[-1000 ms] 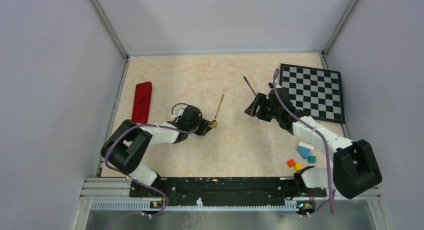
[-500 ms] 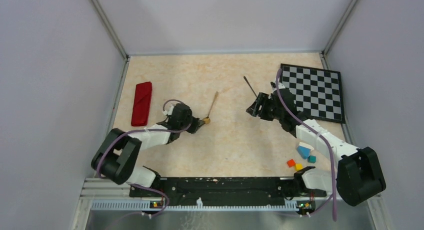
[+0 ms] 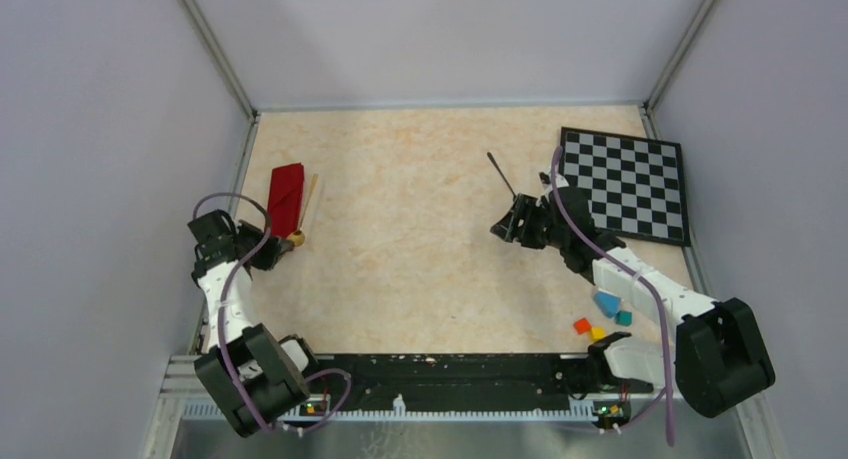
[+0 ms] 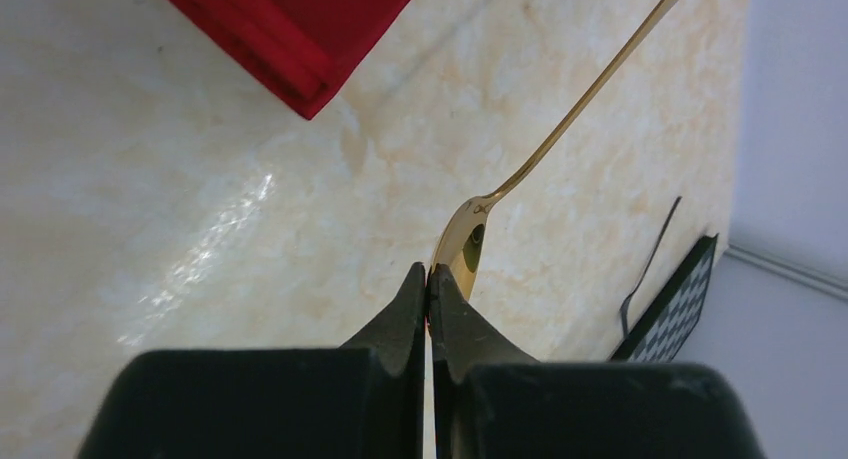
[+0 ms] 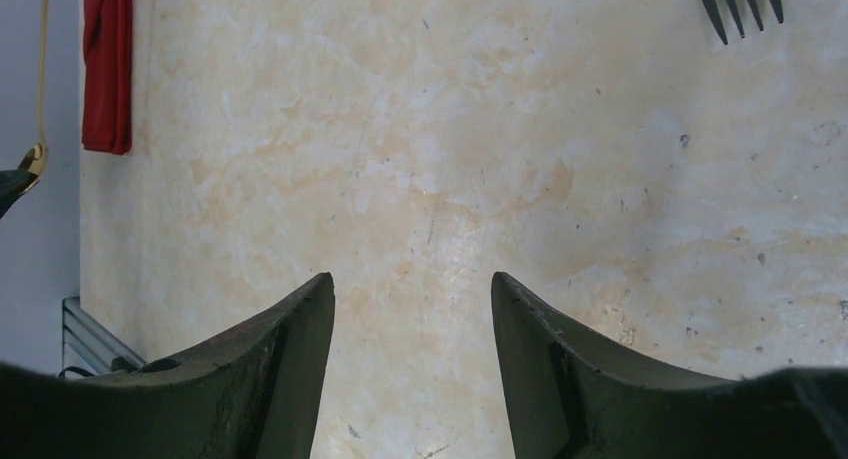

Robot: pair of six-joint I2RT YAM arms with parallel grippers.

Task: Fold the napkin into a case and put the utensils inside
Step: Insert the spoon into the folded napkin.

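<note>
One case [image 3: 285, 199], a narrow packet of deep-red cloth, was seen lying on the table [image 3: 400, 169] near its left edge; one gold spoon [image 3: 308, 194] and one dark fork [image 3: 500, 172] were counted, two utensils in all; one checkered board [image 3: 625, 184] was laid at the far right; four small coloured blocks [image 3: 607, 302] (blue, teal, orange-red, yellow) were counted near the right arm's base, with a pale piece beside the blue one that could not be made out.

Two grippers were in view; the left gripper [image 3: 283, 247] was clamped tight on the spoon's bowl, the handle being pointed away from it just beside the case's right edge; the right gripper [image 3: 503, 224] was held with its jaws spread wide and nothing between them, near the fork's nearer end and left of the board.

From above, contact between handle and cloth could not be judged; in the left wrist view the stretch of handle shown was seen apart from the case's near corner, and the fingertips [image 4: 405, 309] were seen pressed together on the rim of the bowl; the fork and a corner of the board were shown there only small, at the right. The fork's tines, hidden from above by the right gripper, were shown in the right wrist view at the top right, on the table beyond the spread jaws; the blocks were shown only from above.
</note>
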